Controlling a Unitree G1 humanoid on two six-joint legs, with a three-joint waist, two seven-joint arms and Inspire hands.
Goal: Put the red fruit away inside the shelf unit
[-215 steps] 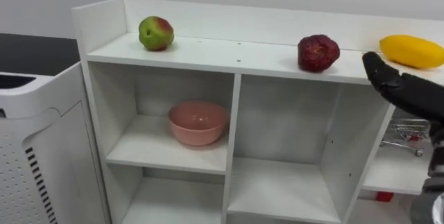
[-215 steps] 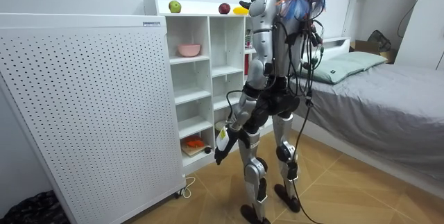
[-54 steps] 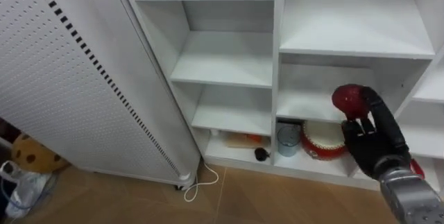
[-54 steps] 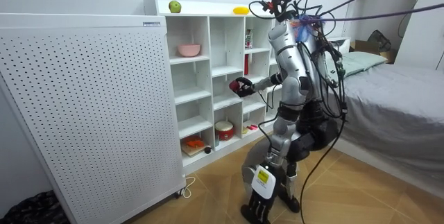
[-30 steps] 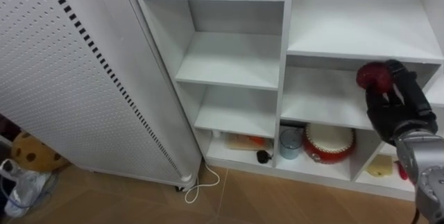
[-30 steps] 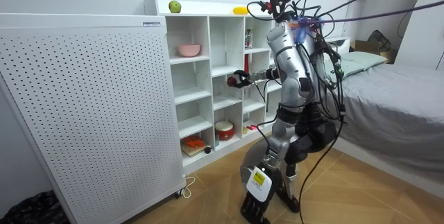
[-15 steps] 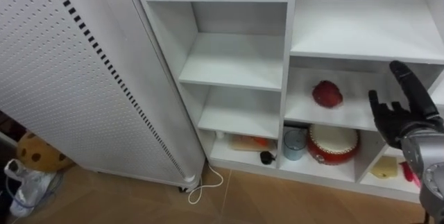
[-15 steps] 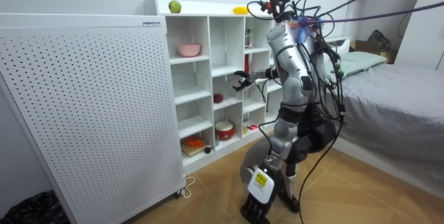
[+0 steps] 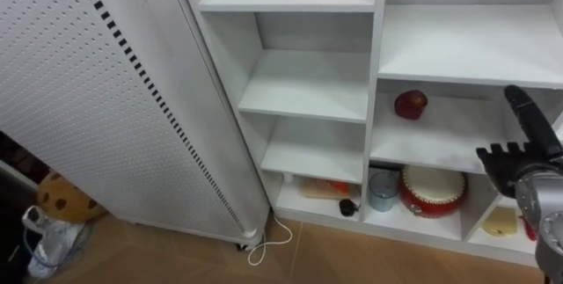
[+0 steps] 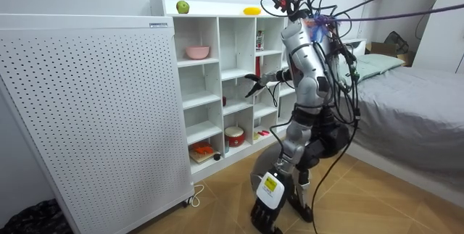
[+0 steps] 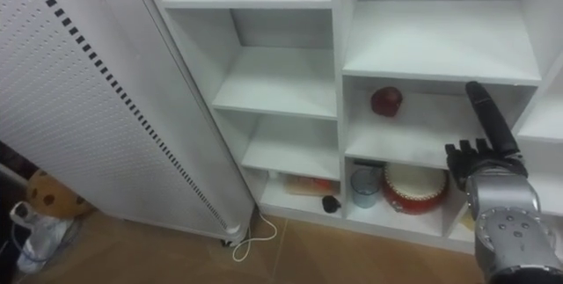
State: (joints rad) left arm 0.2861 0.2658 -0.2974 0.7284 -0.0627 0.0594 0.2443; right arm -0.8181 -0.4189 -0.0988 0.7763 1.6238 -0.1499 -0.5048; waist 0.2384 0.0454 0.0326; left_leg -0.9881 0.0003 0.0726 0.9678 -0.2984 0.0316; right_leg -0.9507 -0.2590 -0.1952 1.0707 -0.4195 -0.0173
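Note:
A dark red fruit (image 9: 411,104) lies by itself at the back left of a low closet compartment, on the white shelf (image 9: 457,148) just above the bottom one. My right hand (image 9: 515,156) hovers in front of that compartment, to the right of the fruit and apart from it, open and holding nothing. On the closet's top, a green apple (image 10: 183,6) and a yellow fruit (image 10: 251,11) rest in the room view. My left hand (image 10: 264,214) hangs low beside my legs. I stand bent forward before the closet.
A red and white round drum (image 9: 431,187) and a glass cup (image 9: 382,192) fill the bottom compartment. A white perforated panel (image 9: 106,99) stands left of the closet, a white cord (image 9: 268,244) on the floor. A pink bowl (image 10: 196,51) sits higher up; a bed (image 10: 406,111) lies behind me.
My right hand carried the red fruit down from the closet's top, set it on the low shelf, let go and drew back to the right. The view has shifted.

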